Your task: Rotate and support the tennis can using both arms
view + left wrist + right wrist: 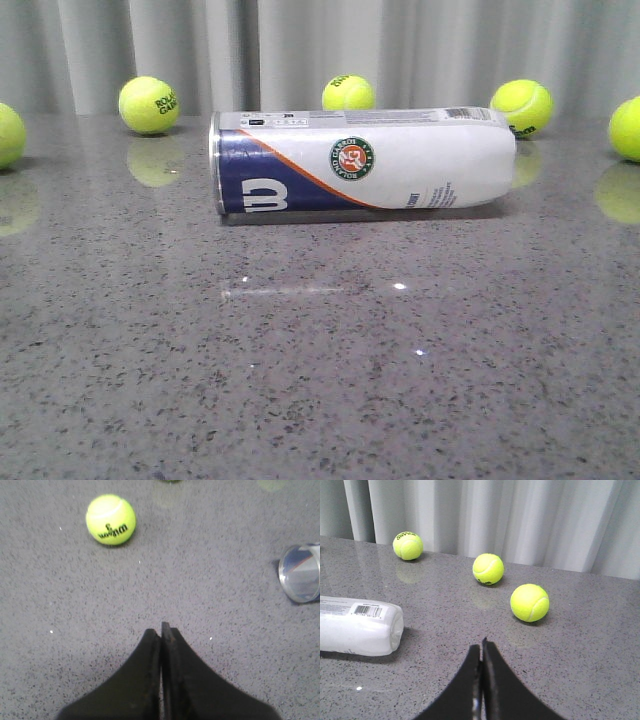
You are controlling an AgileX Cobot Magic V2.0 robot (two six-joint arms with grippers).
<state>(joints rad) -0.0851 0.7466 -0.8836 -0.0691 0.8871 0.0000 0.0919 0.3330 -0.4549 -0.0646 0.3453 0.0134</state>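
Note:
The tennis can lies on its side across the grey table, metal rim to the left, white and navy label with the round red-green logo facing me. Neither arm shows in the front view. In the left wrist view the can's metal rim end shows at the edge, well apart from my left gripper, whose dark fingers are pressed together with nothing between them. In the right wrist view the can's closed white end lies off to the side of my right gripper, also shut and empty.
Several yellow tennis balls ring the can: at the back left, behind the can, back right, and at both side edges. A grey curtain hangs behind the speckled table.

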